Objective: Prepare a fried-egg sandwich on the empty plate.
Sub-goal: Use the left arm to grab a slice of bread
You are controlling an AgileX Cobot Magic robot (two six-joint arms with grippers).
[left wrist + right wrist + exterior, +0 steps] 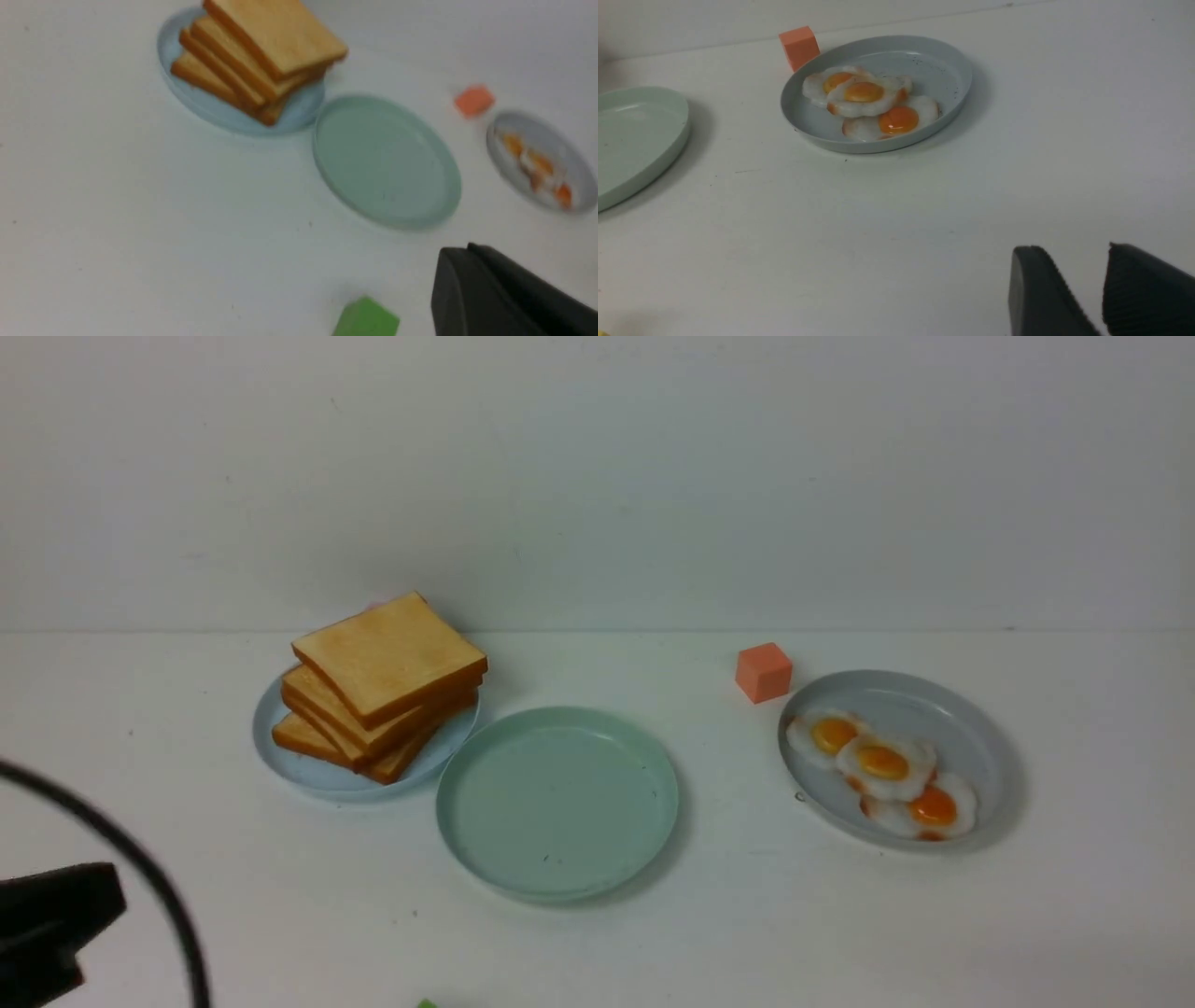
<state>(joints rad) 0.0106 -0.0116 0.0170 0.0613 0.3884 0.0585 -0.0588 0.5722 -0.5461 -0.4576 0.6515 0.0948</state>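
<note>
Currently — green plate (557, 803) | beyond left hand (467, 249), apart | left hand — closed, holding nothing

On the tabletop (709, 933), at left, toast stack (392, 653) on its plate (299, 770); just beside, rightward and nearer, empty plate (557, 803). Farther right, 3 fried eggs (882, 763) in a dish (962, 719); behind-left of that, 1 cube (764, 673). Before the empty plate, 1 block (366, 317).
</note>
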